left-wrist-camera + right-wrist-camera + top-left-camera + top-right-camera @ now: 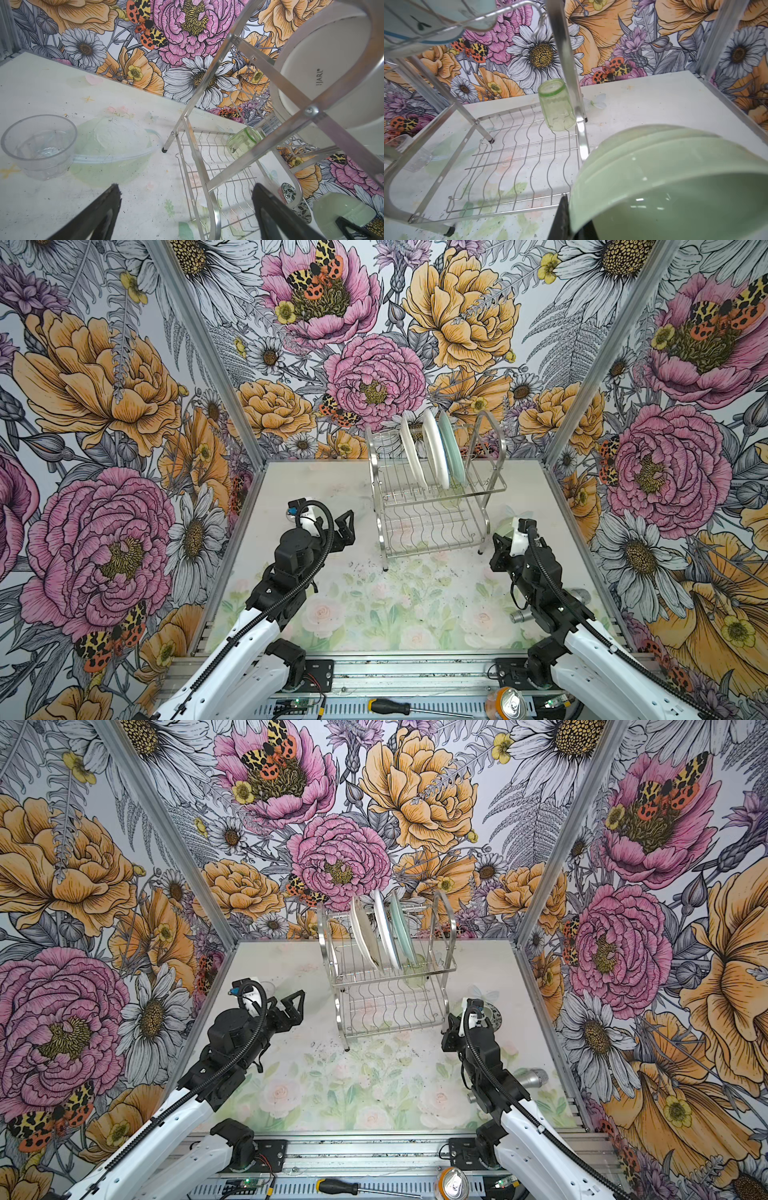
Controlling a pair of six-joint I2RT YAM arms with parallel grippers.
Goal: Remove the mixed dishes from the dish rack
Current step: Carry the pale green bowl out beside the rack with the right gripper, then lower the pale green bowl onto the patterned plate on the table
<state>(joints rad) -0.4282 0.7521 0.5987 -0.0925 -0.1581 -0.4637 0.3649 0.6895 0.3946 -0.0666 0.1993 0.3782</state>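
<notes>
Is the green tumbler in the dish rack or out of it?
In. The green tumbler rests on the lower wire shelf of the dish rack, beside its frame post.

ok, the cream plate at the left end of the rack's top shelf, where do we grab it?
Pinch its top rim from straight above. The cream plate stands on edge in the dish rack, rim free above the wires; the white plate crowds its right face and arched frames block the sides. The open left tool is nearer.
</notes>
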